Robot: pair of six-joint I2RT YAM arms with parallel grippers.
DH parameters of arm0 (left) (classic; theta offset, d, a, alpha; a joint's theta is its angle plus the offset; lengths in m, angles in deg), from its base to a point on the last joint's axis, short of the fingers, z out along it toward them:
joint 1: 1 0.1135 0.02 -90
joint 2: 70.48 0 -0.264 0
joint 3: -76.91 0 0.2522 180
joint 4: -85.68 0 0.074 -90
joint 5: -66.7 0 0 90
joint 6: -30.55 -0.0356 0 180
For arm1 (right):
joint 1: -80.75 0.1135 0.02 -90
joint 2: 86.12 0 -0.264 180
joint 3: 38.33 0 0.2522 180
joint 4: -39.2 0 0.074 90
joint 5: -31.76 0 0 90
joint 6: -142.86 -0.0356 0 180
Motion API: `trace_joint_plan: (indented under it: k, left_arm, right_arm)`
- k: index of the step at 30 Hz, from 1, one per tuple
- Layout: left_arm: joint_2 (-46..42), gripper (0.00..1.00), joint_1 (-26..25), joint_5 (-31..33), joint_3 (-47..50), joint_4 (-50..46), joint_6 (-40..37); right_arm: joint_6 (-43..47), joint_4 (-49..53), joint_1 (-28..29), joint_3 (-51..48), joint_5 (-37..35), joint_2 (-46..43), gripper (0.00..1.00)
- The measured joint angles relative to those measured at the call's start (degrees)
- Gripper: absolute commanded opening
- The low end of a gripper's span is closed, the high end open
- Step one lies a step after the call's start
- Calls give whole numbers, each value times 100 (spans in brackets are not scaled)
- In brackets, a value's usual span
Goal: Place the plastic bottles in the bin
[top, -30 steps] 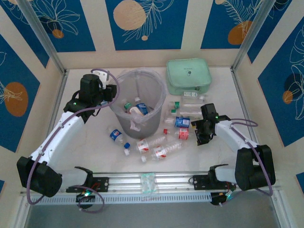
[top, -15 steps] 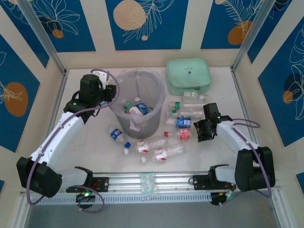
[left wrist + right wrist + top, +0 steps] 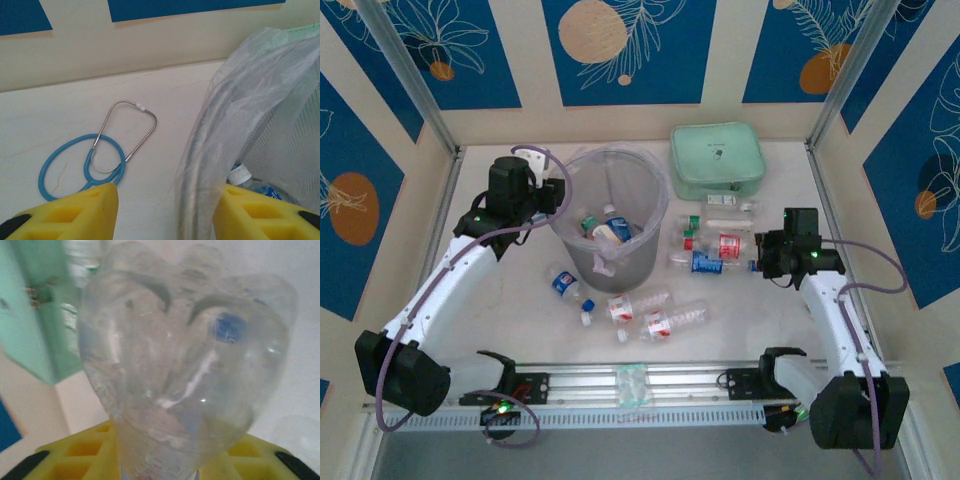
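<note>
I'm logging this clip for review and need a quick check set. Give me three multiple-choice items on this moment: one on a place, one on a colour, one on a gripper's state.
1. Where does the mint green zip case lie?
A. beyond and to the right of the bin
B. inside the bin
C. between the arm bases

2. What colour is the stethoscope tubing?
A. red
B. blue
C. black

3. What state is the right gripper in?
A. open above the bin
B. shut on a clear bottle
C. open, resting on the case

Key:
1 A, since the top view shows the case past the bin's right side.
2 B, since the left wrist view shows a blue loop of tube.
3 B, since the right wrist view shows the bottle's base held between the yellow fingers.
</note>
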Motion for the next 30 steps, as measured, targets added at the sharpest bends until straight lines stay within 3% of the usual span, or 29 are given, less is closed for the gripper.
trace_joint_plan:
  k: [8, 14, 23, 30]
  left_arm:
    - [-4, 51, -2, -2, 0, 0, 2]
    - [-7, 51, -2, -2, 2, 2, 2]
    - [-15, 51, -15, -2, 4, 7, 2]
    - [-44, 51, -42, -2, 33, 15, 2]
  right_arm:
    - [612, -22, -70, 835, -190, -98, 21]
    - [1790, -520, 177, 1661, -149, 138, 9]
    - [4277, -1692, 1961, 3314, -442, 564, 8]
    - [5842, -1937, 3451, 4341, -568, 1537, 8]
